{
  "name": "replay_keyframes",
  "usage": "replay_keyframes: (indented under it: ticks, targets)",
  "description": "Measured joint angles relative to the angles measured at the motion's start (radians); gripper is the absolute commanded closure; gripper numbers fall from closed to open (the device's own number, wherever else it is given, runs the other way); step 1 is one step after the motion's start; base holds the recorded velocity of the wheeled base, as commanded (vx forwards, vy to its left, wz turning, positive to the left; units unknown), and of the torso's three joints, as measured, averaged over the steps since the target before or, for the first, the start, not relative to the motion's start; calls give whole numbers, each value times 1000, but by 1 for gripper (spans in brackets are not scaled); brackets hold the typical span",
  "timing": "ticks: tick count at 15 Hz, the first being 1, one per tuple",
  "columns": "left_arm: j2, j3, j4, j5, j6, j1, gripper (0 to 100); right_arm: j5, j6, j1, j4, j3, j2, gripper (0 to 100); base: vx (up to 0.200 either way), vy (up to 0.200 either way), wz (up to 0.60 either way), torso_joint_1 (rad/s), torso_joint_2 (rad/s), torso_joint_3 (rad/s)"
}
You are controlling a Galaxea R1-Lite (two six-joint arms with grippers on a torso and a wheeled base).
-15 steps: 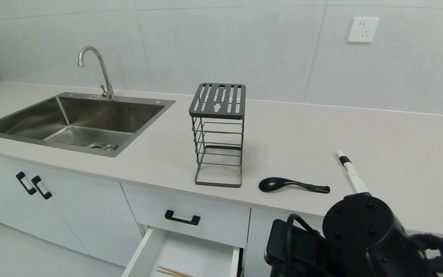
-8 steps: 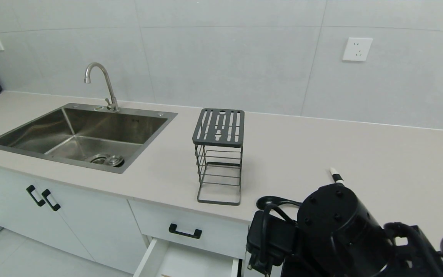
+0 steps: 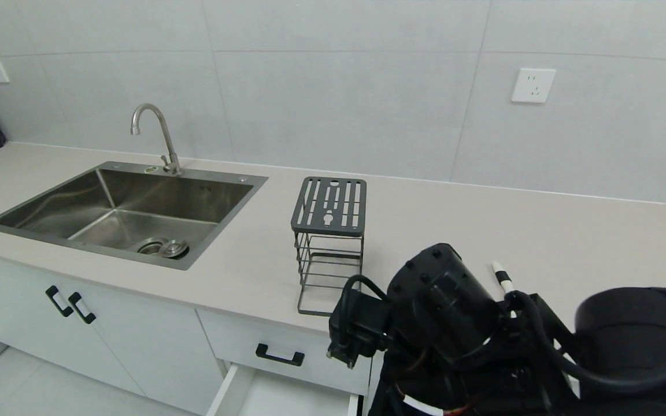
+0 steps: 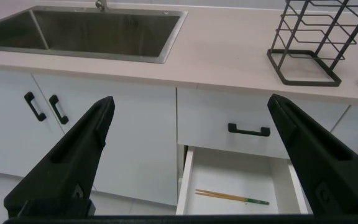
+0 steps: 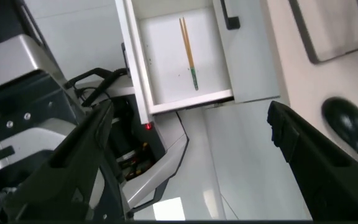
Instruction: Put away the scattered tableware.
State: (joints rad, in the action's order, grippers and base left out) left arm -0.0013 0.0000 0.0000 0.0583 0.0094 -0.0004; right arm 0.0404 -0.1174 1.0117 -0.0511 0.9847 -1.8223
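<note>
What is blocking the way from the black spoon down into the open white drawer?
Nothing visible. The black spoon lies higher up, beside the open white drawer, which holds only two wooden chopsticks and bare floor.

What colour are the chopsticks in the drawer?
The chopsticks are pale wood, green at one end; the left wrist view shows them best.
</note>
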Motion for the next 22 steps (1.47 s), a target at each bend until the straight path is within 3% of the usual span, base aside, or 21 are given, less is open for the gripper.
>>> replay_keyframes:
  ticks: [5,8,11,16,22]
  targets:
    - [0,0,0,0,0,0,0,-7,3,-67,-7,31,-48,0,0,0,0,0,0,0]
    - [0,0,0,0,0,0,0,-10,-9,-190,6,31,-50,0,0,0,0,0,0,0]
    - [0,0,0,0,0,0,0,-10,-41,-312,66,-31,-34,0,0,0,0,0,0,0]
    - [0,0,0,0,0,0,0,-6,-114,-437,171,-170,-21,0,0,0,0,0,0,0]
    - [0,0,0,0,0,0,0,4,-219,-523,175,-181,-28,0,0,0,0,0,0,0]
